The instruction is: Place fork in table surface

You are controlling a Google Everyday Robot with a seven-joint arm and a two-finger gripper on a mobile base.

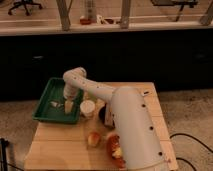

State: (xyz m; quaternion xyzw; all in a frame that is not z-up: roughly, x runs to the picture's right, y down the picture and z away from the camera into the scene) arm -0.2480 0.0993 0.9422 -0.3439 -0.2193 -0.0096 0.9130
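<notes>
Hand (68, 105): down in green tray (42, 107); grip could not be told.
Progress: no fork seen on counter (60, 145); placing likely remained.

We can read no text, label, brand, number or sign in this view, neither on the green tray (44, 102), the white cup (87, 108) and the arm (131, 125), nor on the worktop (65, 145). The gripper (69, 105) hangs over the tray's floor, at about ten o'clock on the worktop, and we make out no marking on it.
</notes>
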